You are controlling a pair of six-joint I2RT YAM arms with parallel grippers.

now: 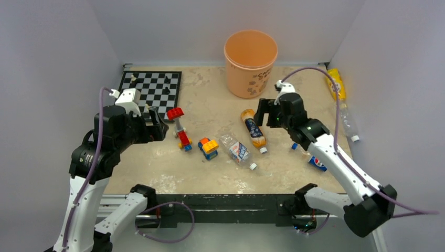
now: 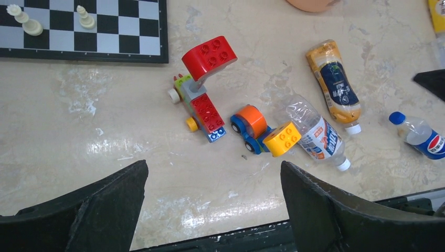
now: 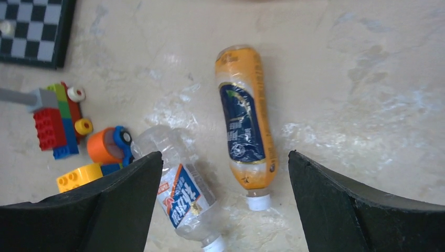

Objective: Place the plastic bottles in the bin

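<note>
Right pincer (image 3: 223, 157), spread wide and empty, hangs above the orange bottle (image 3: 245, 121) lying between its jaws on the tabletop (image 3: 367, 79), seemingly poised to grasp.

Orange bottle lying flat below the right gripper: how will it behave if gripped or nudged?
The orange bottle lies on its side and is round, so a sideways nudge would probably roll it. Its wall looks thin and crinkled near the base, so it likely squashes under a grip. The glossy label may slip.
</note>
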